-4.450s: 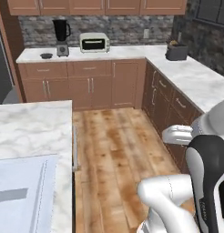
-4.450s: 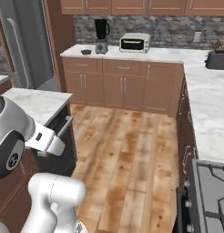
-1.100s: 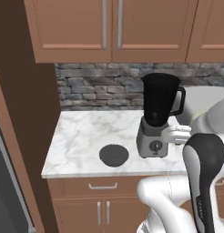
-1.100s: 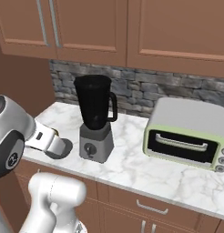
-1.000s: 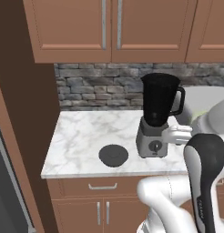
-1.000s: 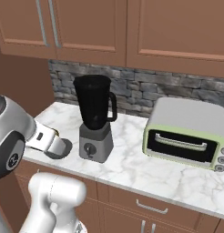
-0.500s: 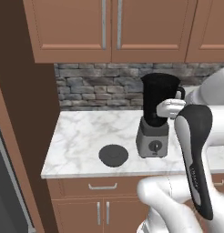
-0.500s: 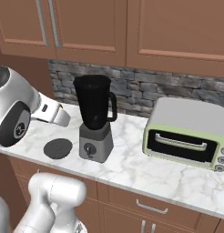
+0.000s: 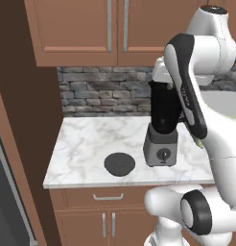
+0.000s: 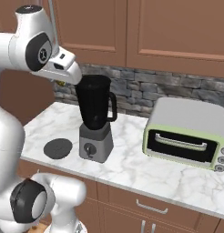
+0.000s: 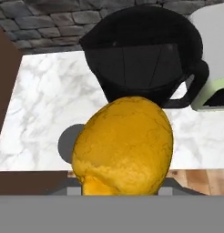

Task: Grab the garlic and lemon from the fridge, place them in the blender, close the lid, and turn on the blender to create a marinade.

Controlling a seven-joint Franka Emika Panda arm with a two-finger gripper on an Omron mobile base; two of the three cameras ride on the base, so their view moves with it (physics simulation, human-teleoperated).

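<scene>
Base has driven from mid-kitchen up to the worktop (image 9: 91,144). Arm, low beside the blender (image 9: 162,126) a second ago, now raised; tool (image 10: 63,82) with lemon (image 11: 125,145) at the jar's open mouth. Lid (image 9: 119,164) still uncovered.

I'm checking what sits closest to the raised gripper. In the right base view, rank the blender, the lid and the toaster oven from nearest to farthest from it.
From the gripper, holding the lemon:
1. Blender, just right of and below it.
2. Lid, flat on the counter, below.
3. Toaster oven, far right.
</scene>
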